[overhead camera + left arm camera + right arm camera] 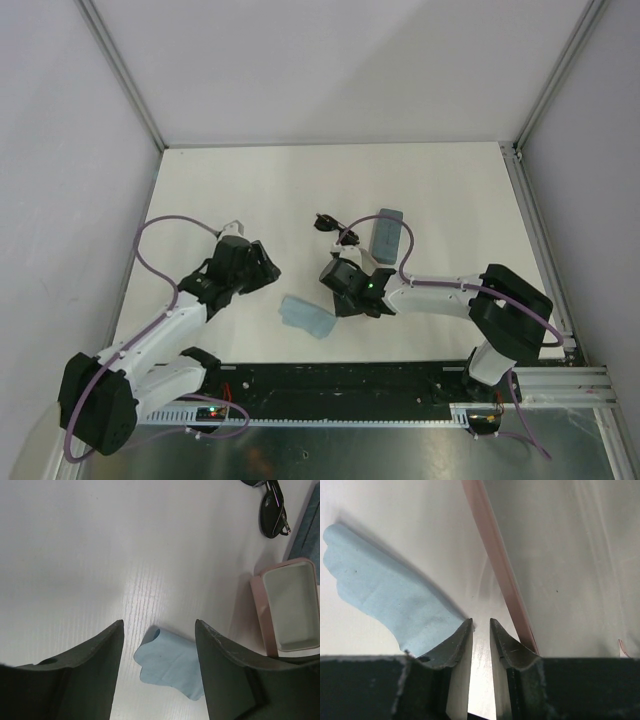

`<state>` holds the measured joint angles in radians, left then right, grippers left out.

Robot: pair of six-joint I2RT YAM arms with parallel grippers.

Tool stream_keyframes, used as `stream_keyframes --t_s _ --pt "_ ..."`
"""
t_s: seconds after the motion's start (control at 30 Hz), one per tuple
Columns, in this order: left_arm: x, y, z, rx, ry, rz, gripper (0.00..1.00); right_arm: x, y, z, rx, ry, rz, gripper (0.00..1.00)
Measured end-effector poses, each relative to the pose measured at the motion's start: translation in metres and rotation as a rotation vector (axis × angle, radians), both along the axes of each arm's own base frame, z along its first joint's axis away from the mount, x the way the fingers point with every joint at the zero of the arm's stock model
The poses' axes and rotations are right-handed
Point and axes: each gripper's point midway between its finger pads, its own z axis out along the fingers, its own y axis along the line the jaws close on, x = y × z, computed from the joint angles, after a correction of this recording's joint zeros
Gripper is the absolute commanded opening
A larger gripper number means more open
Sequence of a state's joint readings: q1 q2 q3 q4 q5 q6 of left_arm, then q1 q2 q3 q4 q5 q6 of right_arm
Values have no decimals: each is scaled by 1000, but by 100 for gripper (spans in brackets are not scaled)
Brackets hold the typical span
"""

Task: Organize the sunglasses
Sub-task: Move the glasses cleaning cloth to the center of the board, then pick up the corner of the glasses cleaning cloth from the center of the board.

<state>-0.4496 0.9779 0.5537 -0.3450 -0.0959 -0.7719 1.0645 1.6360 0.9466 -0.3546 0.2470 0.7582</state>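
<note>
The black wire-framed sunglasses (329, 224) (272, 504) lie folded on the white table, beside a blue-grey case (383, 233) (307, 527). An open pink case (291, 607) sits nearer, its pink rim (500, 565) running just right of my right gripper (481, 624) (338, 292). Only a narrow gap separates that gripper's fingers, and nothing is between them. The arm covers the pink case in the top view. My left gripper (160, 626) (262, 268) hovers open and empty to the left, with a light-blue cloth (170, 662) showing between its fingers.
The light-blue cloth (307, 316) (385, 592) lies crumpled near the front edge, left of the right gripper. White walls enclose the table (250, 190) on three sides, and a black rail (340, 385) runs along the near edge.
</note>
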Motion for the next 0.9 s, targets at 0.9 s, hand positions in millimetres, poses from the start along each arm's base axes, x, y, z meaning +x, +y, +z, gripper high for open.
stream_keyframes --t_s 0.9 --pt "1 -39 -14 -26 -3 -292 60 -3 -2 -9 -17 38 54 0"
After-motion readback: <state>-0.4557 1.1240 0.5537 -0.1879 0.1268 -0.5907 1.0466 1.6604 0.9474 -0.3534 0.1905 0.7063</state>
